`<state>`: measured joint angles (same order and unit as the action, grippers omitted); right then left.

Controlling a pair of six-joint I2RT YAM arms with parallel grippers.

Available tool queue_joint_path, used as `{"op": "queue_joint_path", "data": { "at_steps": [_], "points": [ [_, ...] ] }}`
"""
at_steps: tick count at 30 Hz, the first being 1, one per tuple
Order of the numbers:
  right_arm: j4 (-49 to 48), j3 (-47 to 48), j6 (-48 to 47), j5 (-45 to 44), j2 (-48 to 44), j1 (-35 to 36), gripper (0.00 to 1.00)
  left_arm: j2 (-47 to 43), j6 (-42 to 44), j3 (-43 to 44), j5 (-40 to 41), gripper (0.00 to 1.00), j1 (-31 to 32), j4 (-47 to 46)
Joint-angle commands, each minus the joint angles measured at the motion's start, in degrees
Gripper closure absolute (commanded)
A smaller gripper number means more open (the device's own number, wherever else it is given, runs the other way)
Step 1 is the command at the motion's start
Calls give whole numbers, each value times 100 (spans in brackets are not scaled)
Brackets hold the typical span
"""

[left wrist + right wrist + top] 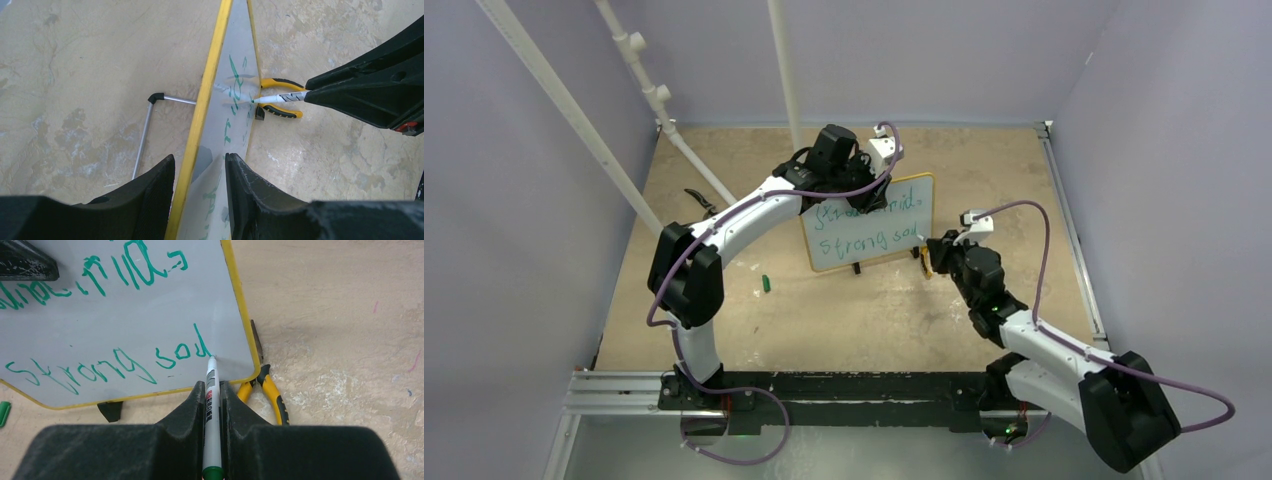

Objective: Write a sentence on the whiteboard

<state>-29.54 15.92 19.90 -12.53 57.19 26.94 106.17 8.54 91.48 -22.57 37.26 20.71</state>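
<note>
Right claw (pixel 212 389) pinches our slim white marker (pixel 212 377), tip touching the yellow-framed rectangular whiteboard (pixel 125 315); left claw (pixel 200 165) clamps its top edge.

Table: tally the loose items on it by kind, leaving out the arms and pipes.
whiteboard: 1
marker: 1
pliers: 1
green cap: 1
dark item, kind unclear: 1
Total: 5

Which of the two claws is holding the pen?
The right gripper: it clamps the marker. The left gripper only pinches the whiteboard by its edge.
</note>
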Motion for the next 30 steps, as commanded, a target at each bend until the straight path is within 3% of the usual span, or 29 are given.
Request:
{"op": "queue_joint_path", "data": {
  "at_steps": [1,11,30],
  "points": [
    [-95,124,49,-187,-276,-3,100,17,-112,-217,-126,100,36,580],
    [-190,-316,5,-191,-1367,4,100,7,-124,-224,-125,100,32,574],
    [-290,-245,49,-336,-1056,4,100,18,-123,-214,-169,100,32,574]
  ]
}}
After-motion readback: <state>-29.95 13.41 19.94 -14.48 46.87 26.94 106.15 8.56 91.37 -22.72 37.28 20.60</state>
